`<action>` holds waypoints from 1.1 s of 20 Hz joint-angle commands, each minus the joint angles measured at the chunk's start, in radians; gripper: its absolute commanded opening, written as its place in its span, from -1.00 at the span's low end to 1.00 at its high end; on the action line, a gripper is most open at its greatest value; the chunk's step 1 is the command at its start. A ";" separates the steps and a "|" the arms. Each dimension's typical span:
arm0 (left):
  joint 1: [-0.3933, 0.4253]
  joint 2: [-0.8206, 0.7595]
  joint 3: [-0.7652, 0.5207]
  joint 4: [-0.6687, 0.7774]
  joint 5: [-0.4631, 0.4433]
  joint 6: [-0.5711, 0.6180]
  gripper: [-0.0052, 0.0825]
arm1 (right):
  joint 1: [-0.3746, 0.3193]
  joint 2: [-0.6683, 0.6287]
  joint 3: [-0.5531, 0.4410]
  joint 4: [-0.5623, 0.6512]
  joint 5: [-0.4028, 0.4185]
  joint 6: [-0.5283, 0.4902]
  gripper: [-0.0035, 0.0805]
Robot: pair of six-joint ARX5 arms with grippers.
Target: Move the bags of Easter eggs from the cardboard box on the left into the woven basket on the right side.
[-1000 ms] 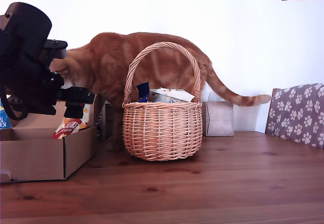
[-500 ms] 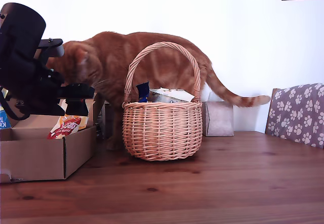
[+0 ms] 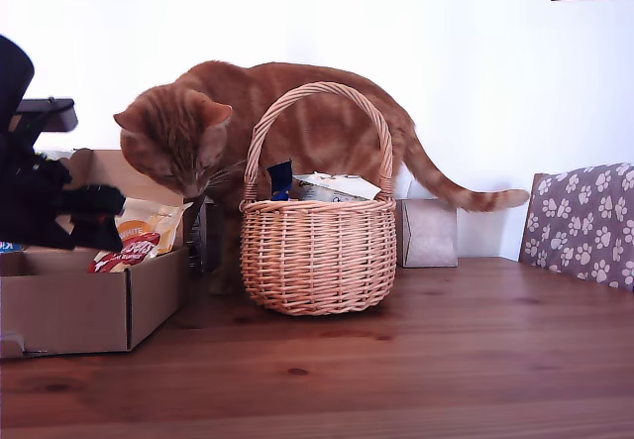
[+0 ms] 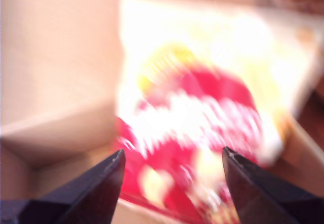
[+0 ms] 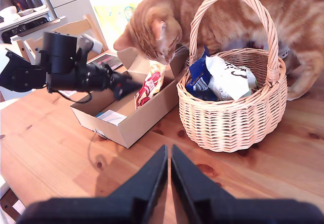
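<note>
A cream-and-orange bag of Easter eggs [image 3: 139, 237] with a red logo leans upright inside the cardboard box [image 3: 89, 305] at the exterior view's left. My first gripper [image 3: 96, 217] hangs beside it over the box; in the first wrist view my first gripper [image 4: 172, 168] is open, with the blurred bag [image 4: 202, 128] just beyond its fingertips. The woven basket [image 3: 317, 256] stands mid-table and holds a dark blue bag [image 5: 198, 80] and a white bag [image 5: 230, 77]. My second gripper [image 5: 168, 155] is shut, high above the table in front of the basket [image 5: 228, 118].
A ginger cat [image 3: 258, 122] stands behind the box and basket, its nose down at the bag. A small grey-beige box [image 3: 428, 231] sits behind the basket. A paw-print chair back [image 3: 584, 221] is at the exterior view's right. A flat white-blue packet [image 5: 111, 117] lies in the box.
My first arm has drawn back toward the exterior view's left and its gripper now sits lower. The cat has turned its head and lowered its nose to the bag in the box.
</note>
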 commanded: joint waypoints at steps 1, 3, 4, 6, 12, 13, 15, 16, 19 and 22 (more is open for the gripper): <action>0.007 0.029 -0.012 -0.029 0.066 0.080 0.38 | 0.005 0.003 -0.003 0.008 -0.005 -0.002 -0.95; 0.023 0.029 -0.011 -0.055 0.109 0.098 0.39 | 0.005 0.003 -0.003 0.008 -0.005 -0.002 -0.95; 0.029 0.029 -0.011 -0.069 0.134 0.095 0.40 | 0.005 0.003 -0.003 0.010 -0.005 -0.002 -0.95; 0.031 0.029 -0.011 -0.098 0.175 0.119 0.50 | 0.005 0.003 -0.003 0.010 -0.005 -0.002 -0.95; 0.029 0.042 -0.011 -0.078 0.207 0.226 0.50 | 0.005 0.003 -0.003 0.013 -0.005 -0.002 -0.95; 0.028 0.050 -0.011 -0.062 0.200 0.227 0.50 | 0.005 0.003 -0.003 0.016 -0.005 -0.002 -0.95; 0.027 0.079 -0.011 -0.006 0.167 0.227 0.53 | 0.005 0.003 -0.003 0.016 -0.005 -0.002 -0.95; 0.023 0.092 -0.007 0.012 0.156 0.227 0.60 | 0.005 0.003 -0.003 0.016 -0.005 -0.002 -0.95; 0.021 0.132 0.028 0.013 0.133 0.225 0.76 | 0.005 0.003 -0.003 0.016 -0.005 -0.002 -0.95; 0.010 0.169 0.076 0.012 0.119 0.225 0.76 | 0.005 0.003 -0.003 0.016 -0.005 -0.002 -0.95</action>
